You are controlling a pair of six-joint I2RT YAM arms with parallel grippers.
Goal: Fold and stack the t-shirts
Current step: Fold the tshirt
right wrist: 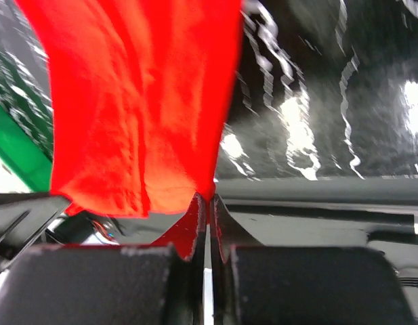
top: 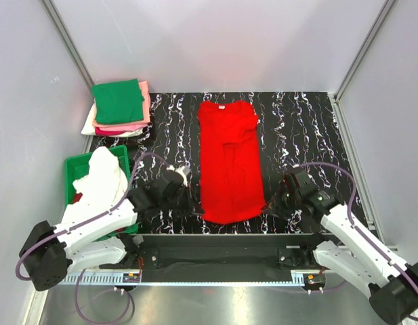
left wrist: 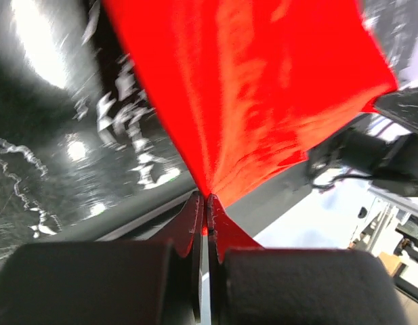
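A bright red t-shirt (top: 227,162) lies in a long lengthwise strip down the middle of the black marbled table (top: 303,122), collar at the far end. My left gripper (top: 195,211) is shut on the near left corner of its hem; in the left wrist view the red t-shirt (left wrist: 249,88) fans out from the pinched left gripper (left wrist: 206,200). My right gripper (top: 268,205) is shut on the near right corner, and in the right wrist view the red t-shirt (right wrist: 134,101) hangs up from the closed right gripper (right wrist: 209,198).
A stack of folded t-shirts stands at the back left, a green one (top: 118,101) on top, then pink (top: 137,125) and white (top: 90,126). A green plastic bin (top: 73,169) at the left edge holds a crumpled white cloth (top: 100,179).
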